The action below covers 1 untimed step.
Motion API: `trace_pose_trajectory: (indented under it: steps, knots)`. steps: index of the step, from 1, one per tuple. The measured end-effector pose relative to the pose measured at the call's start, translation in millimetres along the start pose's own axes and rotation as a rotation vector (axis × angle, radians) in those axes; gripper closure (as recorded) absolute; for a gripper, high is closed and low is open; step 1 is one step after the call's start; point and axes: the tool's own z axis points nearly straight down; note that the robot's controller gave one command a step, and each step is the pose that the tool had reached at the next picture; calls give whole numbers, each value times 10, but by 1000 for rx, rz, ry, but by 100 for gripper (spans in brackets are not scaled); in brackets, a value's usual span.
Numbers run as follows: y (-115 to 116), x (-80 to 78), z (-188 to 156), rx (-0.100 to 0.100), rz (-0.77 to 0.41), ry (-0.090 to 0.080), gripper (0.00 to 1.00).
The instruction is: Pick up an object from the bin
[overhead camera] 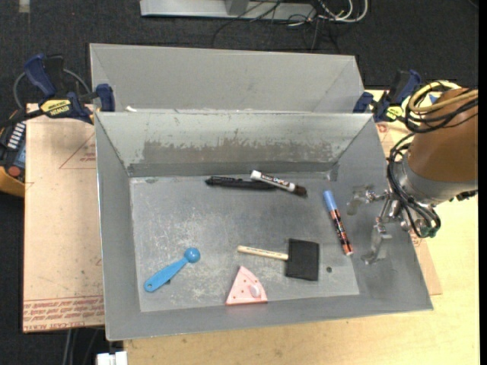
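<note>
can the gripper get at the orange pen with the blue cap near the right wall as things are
Probably yes: the orange pen lies flat and alone beside the gripper, nothing on it, the foam brush apart from it. The sloping right wall nearby might crowd the approach.

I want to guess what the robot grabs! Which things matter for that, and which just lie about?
For the job: hand, open; blue-capped orange pen nearest it; bin.
Lying about: black foam brush, black marker, white marker, pink wedge, blue scoop.
</note>
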Motion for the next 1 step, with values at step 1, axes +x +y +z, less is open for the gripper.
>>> trace_pose_trajectory:
  steps: [1]
  knots:
    - [11,-13,-44,1,-5,-6,0]
